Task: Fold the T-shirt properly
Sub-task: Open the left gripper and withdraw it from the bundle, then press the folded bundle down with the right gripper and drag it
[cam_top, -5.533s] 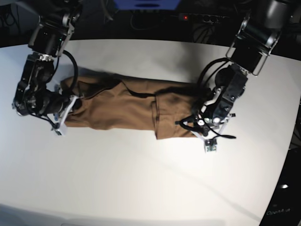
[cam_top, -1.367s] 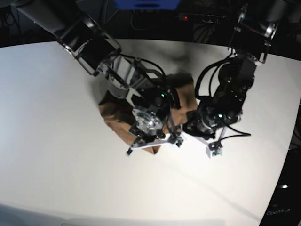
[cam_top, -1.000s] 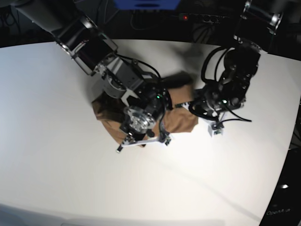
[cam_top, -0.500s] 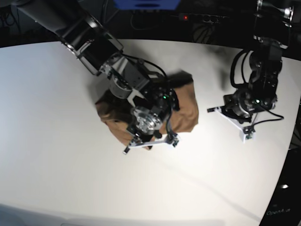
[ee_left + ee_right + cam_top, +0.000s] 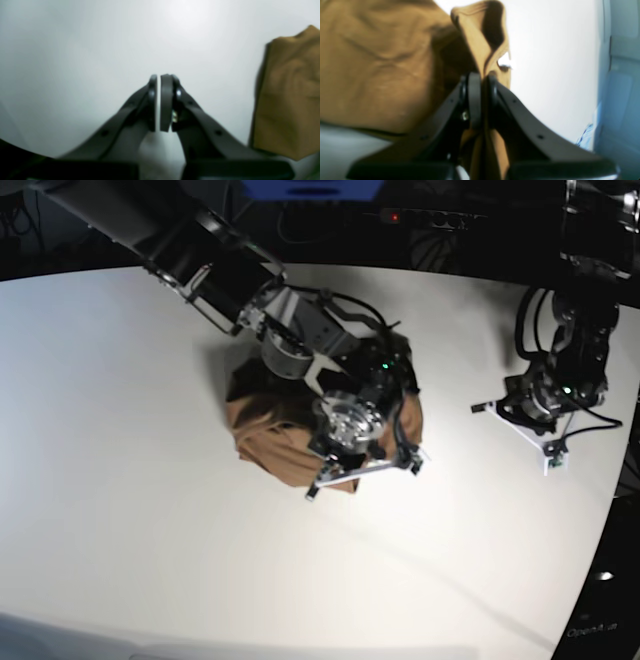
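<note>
The tan-brown T-shirt (image 5: pixel 270 430) lies bunched into a thick heap in the middle of the white table (image 5: pixel 120 510). My right arm (image 5: pixel 345 420) reaches over the heap and hides its right half. In the right wrist view my right gripper (image 5: pixel 482 76) is shut on a raised fold of the T-shirt (image 5: pixel 375 70), and the cloth stands up between the fingers. My left arm (image 5: pixel 545 395) is off to the right, apart from the cloth. The left gripper (image 5: pixel 158 77) is shut on nothing over bare table, with an edge of the T-shirt (image 5: pixel 285 100) at the right of its view.
The table's far edge runs along the top of the base view, with dark clutter and a power strip (image 5: pixel 425 218) behind it. Its right edge curves down past my left arm. A pale blue-grey surface (image 5: pixel 617 75) fills the right side of the right wrist view.
My left arm rose off the T-shirt and drew away to the right. My right arm carried its fold of cloth rightward across the heap, which shifted with it.
</note>
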Controlling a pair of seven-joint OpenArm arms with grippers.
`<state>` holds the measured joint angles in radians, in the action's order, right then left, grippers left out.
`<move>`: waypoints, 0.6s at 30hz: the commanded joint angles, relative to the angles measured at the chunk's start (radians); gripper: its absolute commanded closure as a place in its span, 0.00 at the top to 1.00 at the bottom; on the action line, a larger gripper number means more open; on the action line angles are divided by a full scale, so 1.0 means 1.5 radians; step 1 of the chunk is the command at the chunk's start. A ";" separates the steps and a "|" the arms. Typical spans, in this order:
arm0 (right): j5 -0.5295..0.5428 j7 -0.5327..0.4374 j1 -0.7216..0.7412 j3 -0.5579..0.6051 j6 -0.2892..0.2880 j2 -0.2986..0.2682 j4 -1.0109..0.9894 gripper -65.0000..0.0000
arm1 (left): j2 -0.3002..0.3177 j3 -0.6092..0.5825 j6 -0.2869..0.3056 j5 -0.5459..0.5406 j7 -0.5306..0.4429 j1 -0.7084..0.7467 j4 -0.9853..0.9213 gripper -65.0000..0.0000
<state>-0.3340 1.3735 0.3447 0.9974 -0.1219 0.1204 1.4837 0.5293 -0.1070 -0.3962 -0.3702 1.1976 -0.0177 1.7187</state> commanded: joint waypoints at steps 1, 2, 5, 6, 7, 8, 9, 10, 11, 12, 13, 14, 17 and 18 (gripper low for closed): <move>-0.012 0.003 0.013 0.008 0.003 0.014 0.012 0.03 | 0.010 0.005 0.005 0.002 -0.006 -0.009 0.004 0.03; -0.012 0.014 0.013 0.019 0.003 0.018 0.012 0.03 | 0.011 0.005 0.018 0.002 -0.006 -0.009 0.002 0.03; -0.012 0.015 0.013 0.039 0.003 0.024 0.012 0.03 | 0.024 0.006 0.047 0.003 -0.010 -0.002 0.002 0.03; -0.012 0.015 0.013 0.040 0.003 0.024 0.012 0.03 | 0.028 0.007 0.047 0.003 -0.010 -0.001 0.005 0.03; -0.012 0.015 0.013 0.040 0.003 0.024 0.012 0.03 | 0.029 0.007 0.047 0.003 -0.008 0.000 0.007 0.03; -0.012 0.015 0.013 0.039 0.003 0.024 0.012 0.03 | 0.031 0.007 0.047 0.003 -0.008 0.000 0.007 0.03; -0.012 0.015 0.014 0.039 0.003 0.024 0.012 0.03 | 0.031 0.007 0.047 0.003 -0.008 0.000 0.005 0.03; -0.011 0.015 0.015 0.039 0.003 0.024 0.012 0.03 | 0.031 0.007 0.047 0.003 -0.009 0.000 0.003 0.03; -0.011 0.015 0.016 0.039 0.003 0.024 0.012 0.03 | 0.031 0.007 0.047 0.003 -0.009 0.001 0.003 0.03; -0.011 0.015 0.017 0.039 0.003 0.024 0.012 0.03 | 0.031 0.007 0.047 0.003 -0.009 0.005 0.004 0.03; -0.011 0.015 0.017 0.038 0.003 0.024 0.012 0.03 | 0.031 0.007 0.047 0.003 -0.009 0.011 0.007 0.03; -0.011 0.015 0.017 0.038 0.003 0.024 0.012 0.03 | 0.031 0.007 0.047 0.003 -0.009 0.013 0.009 0.03; -0.009 0.002 0.017 0.038 0.003 0.024 0.012 0.03 | 0.030 0.007 0.047 0.003 -0.009 0.013 0.009 0.03; -0.008 -0.003 0.015 0.038 0.003 0.024 0.011 0.03 | 0.030 0.007 0.047 0.003 -0.009 0.013 0.009 0.03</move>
<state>-0.3309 1.3762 0.3458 1.0580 -0.1219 0.1421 1.4841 0.5610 -0.1047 -0.3252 -0.3702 1.1965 0.0185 1.7138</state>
